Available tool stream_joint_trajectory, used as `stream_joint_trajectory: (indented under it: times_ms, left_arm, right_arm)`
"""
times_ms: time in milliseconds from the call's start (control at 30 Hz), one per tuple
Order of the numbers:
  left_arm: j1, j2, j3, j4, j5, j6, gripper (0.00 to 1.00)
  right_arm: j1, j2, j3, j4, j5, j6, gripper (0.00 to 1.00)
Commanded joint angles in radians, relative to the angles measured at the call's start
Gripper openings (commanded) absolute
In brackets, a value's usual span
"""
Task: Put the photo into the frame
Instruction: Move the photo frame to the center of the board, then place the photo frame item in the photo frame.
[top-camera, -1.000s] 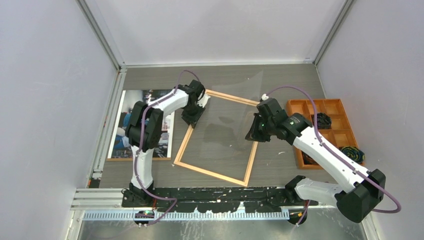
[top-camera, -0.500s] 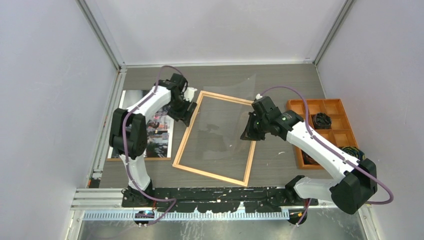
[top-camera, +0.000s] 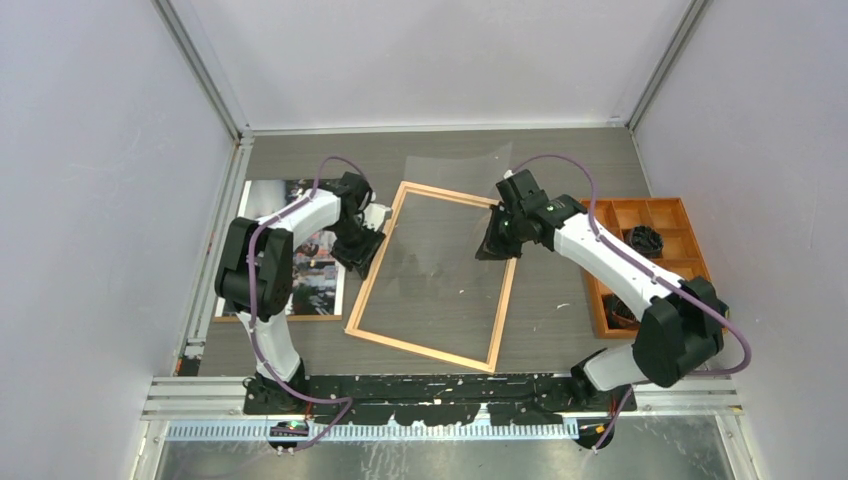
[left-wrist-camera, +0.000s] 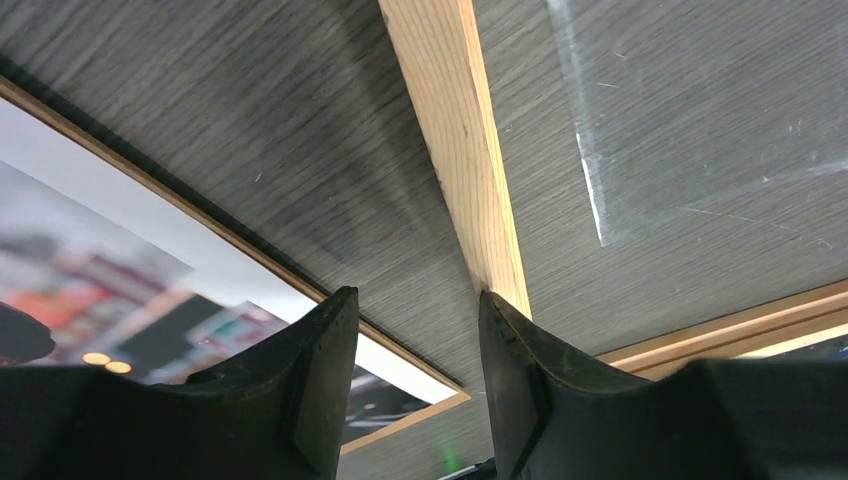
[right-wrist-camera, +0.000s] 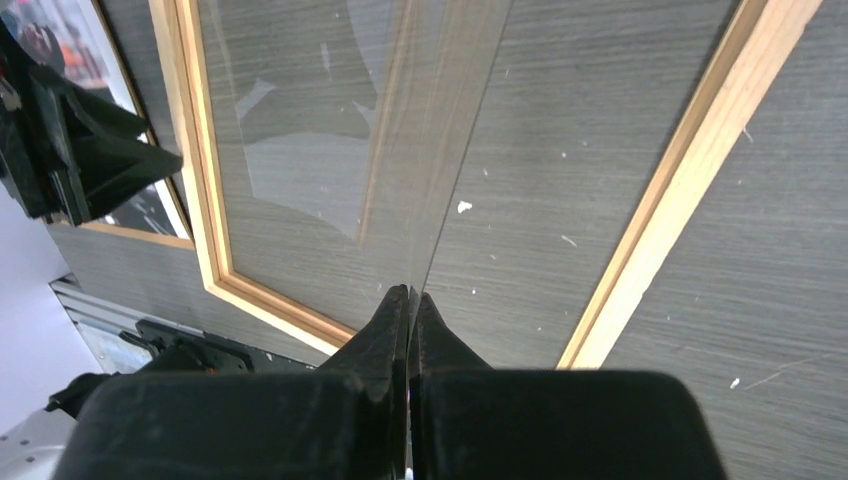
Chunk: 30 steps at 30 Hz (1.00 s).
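Photo (top-camera: 318, 282) lay flat, face up, at the table's (top-camera: 560, 170) left side, outside the frame (top-camera: 420, 347) and just beside its left rail. Frame lay flat mid-table, tilted. Left gripper (left-wrist-camera: 418, 300) hung low over the gap between photo and left rail, fingers spread, holding nothing. Right gripper (right-wrist-camera: 410, 295) was pressed together, pinching the edge of a clear sheet (right-wrist-camera: 330, 150) over the frame's far right part. Orange tray (top-camera: 640, 202) sat at right.
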Motion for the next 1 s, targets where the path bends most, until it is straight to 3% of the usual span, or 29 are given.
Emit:
stream_joint_trajectory:
  times_ms: [0, 233, 400, 567, 967]
  left_arm:
    - [0.004, -0.03, -0.006, 0.041, 0.015, 0.017, 0.49]
    - [0.026, 0.0, 0.026, 0.005, 0.154, -0.012, 0.4]
    - [0.111, -0.016, 0.085, -0.054, 0.27, -0.008, 0.36]
    - [0.2, -0.062, 0.128, -0.082, 0.257, 0.039, 0.36]
    - [0.217, -0.108, 0.067, -0.06, 0.13, 0.117, 0.36]
  right_arm:
    - [-0.03, 0.055, 0.073, 0.054, -0.03, -0.049, 0.01]
    - [-0.094, 0.161, 0.147, 0.062, -0.125, -0.068, 0.01]
    - [-0.101, 0.117, 0.141, 0.101, -0.264, 0.018, 0.01]
    - [-0.101, -0.026, 0.054, 0.169, -0.332, 0.163, 0.01]
    - [-0.013, -0.269, -0.25, 0.346, -0.356, 0.463, 0.01]
